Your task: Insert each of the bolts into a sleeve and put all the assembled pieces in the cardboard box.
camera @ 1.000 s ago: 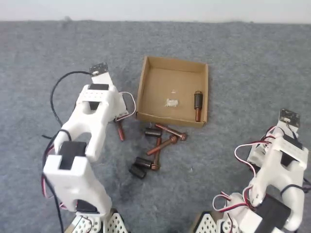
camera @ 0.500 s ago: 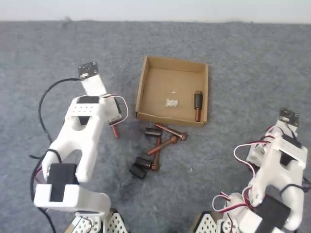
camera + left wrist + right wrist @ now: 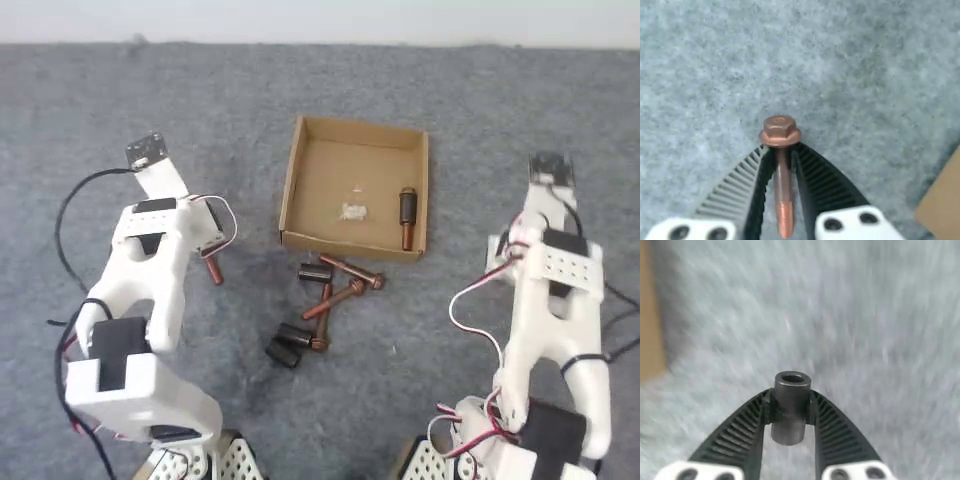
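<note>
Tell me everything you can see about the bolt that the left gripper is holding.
The bolt looks like copper-coloured metal, with a six-sided head on a round flange, a smooth shank and a threaded tip. The left gripper is shut on its shank, between black ribbed fingers; the head sticks out past their tips. In the high view it is left of the cardboard box, over grey carpet.

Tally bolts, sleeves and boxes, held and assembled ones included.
Bolts: 5 (3 loose, 1 in left hand, 1 boxed)
Sleeves: 5 (3 loose, 1 in right hand, 1 boxed)
Cardboard box: 1
Total: 11
</note>
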Motion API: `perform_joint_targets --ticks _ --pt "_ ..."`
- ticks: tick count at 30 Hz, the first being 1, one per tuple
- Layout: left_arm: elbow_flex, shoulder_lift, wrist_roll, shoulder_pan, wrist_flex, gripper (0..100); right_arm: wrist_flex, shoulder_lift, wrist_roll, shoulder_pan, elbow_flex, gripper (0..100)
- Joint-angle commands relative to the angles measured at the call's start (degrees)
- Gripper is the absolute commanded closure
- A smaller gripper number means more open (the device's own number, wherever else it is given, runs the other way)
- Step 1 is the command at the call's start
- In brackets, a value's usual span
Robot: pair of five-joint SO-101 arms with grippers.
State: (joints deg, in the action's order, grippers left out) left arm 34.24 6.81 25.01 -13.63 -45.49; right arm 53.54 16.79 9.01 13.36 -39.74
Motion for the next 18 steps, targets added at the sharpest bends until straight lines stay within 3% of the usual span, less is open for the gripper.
perform_joint_targets --ticks 1,9,12,18 --pt "-3.4 -0.5 -0.8 -0.8 1.5 99 -0.2 2.8 0.8 -3.0 7.4 99.1" --pt "-3.3 -0.4 -4.8 -0.7 1.5 99 -1.3 2.7 0.4 -11.9 12.7 99.1" --pt "-3.3 -0.5 -5.5 -0.7 1.5 99 -7.2 2.7 0.5 -15.2 11.6 99.1" --pt "-3.3 -0.5 -5.7 -0.7 1.5 99 -29.1 2.7 0.6 -18.0 6.3 99.1"
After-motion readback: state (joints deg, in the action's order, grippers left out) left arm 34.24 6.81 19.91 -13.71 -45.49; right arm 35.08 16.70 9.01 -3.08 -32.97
